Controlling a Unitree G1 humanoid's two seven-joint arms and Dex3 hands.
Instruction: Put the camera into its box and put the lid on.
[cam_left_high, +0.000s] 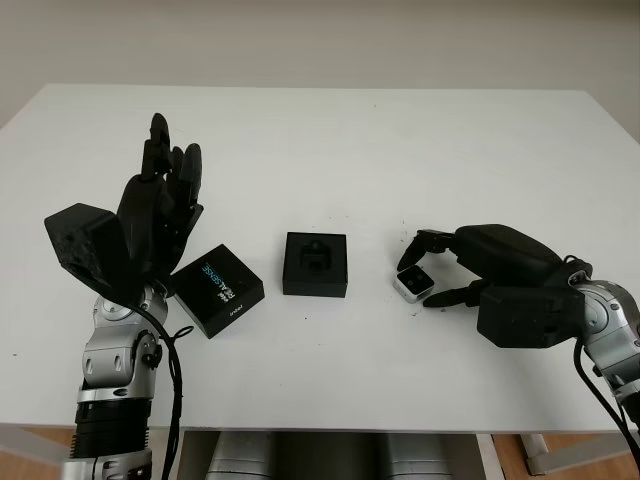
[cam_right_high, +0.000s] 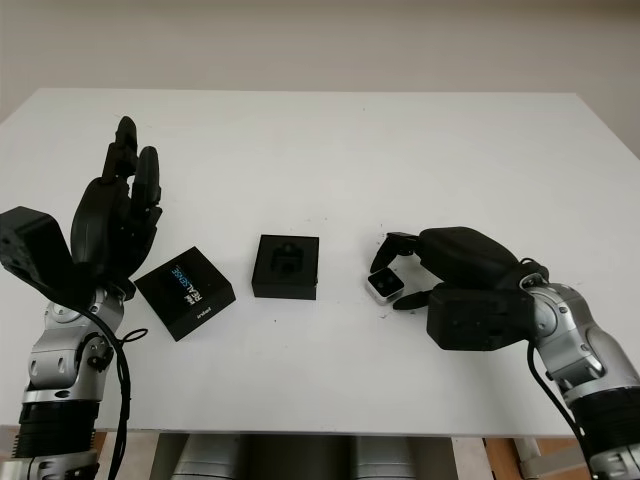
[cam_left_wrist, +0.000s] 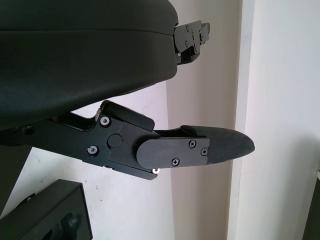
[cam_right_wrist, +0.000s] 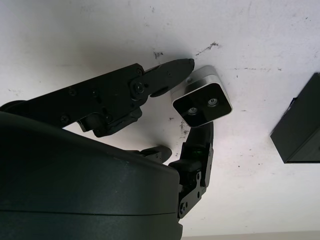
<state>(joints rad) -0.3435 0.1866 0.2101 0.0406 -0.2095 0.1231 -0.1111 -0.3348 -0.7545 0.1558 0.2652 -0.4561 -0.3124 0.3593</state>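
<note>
The small silver camera (cam_left_high: 411, 283) with a black face lies on the white table (cam_left_high: 400, 150), right of centre. My right hand (cam_right_high: 389, 284) is low over it, one finger and the thumb closed against its sides (cam_right_wrist: 202, 102). The open black box (cam_left_high: 315, 264) with a moulded insert sits at the table's centre, a short way left of the camera. Its black lid (cam_left_high: 218, 289), printed with blue lettering, lies flat further left. My left hand (cam_left_high: 160, 200) is open and raised above the table, just left of the lid.
The table's front edge runs just below both arms. A corner of the box (cam_right_wrist: 300, 125) is close to the right hand. Bare white tabletop stretches behind the box to the far edge.
</note>
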